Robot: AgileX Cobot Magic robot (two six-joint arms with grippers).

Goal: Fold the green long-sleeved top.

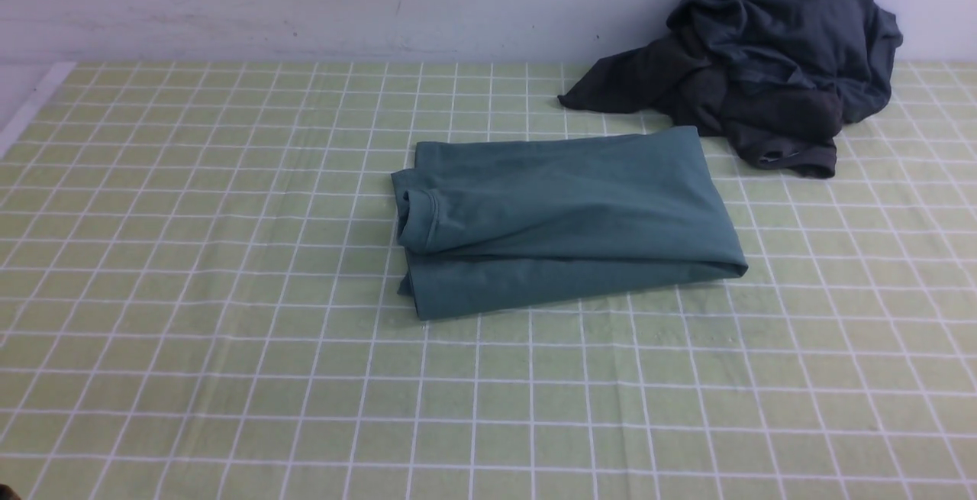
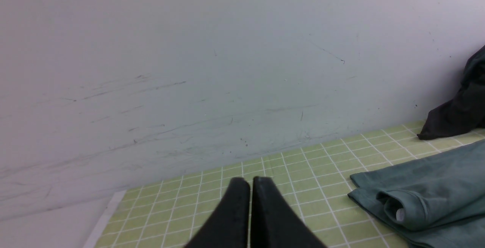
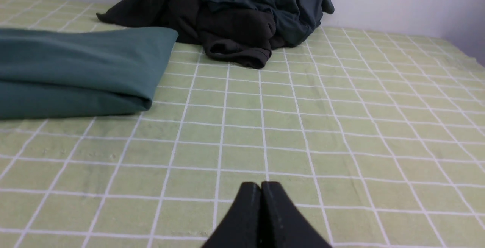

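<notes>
The green long-sleeved top [image 1: 565, 217] lies folded into a thick rectangle in the middle of the checked cloth, a ribbed cuff showing at its left end. It also shows in the left wrist view [image 2: 428, 198] and in the right wrist view [image 3: 75, 70]. Neither arm shows in the front view. My left gripper [image 2: 251, 181] is shut and empty, above the cloth and apart from the top's cuff end. My right gripper [image 3: 260, 185] is shut and empty, low over the cloth, apart from the top's folded end.
A heap of charcoal-grey and black-brown garments [image 1: 771, 57] lies at the back right against the wall [image 1: 305, 4]; it also shows in the right wrist view [image 3: 235, 13]. The green checked cloth [image 1: 229, 332] covers the table. The table's left edge [image 1: 30, 103] shows white.
</notes>
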